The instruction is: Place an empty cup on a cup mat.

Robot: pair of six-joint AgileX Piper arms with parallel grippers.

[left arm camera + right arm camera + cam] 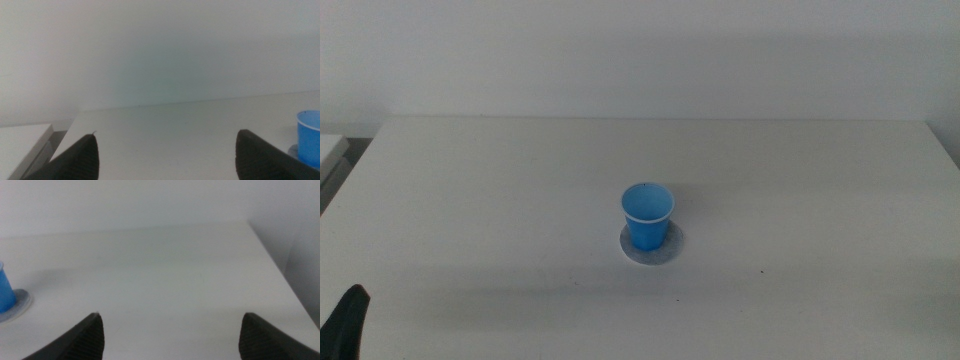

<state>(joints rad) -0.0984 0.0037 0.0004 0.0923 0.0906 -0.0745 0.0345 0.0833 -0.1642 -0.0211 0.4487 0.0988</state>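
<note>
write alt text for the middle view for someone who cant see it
A small blue cup stands upright on a round grey cup mat near the middle of a white table. No arm reaches in; only the tip of the left gripper shows at the bottom left corner.

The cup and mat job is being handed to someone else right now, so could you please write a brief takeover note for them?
Left gripper: open, holding nothing, waiting at the table's near left corner.
Right gripper: open, holding nothing, out of the middle view.
The cup stands upright on the cup mat, near the middle of the table; nothing touches it.
Done: the cup is placed on the mat.
Left: nothing apparent; its inside is only partly visible, so I cannot confirm it is empty.
</note>
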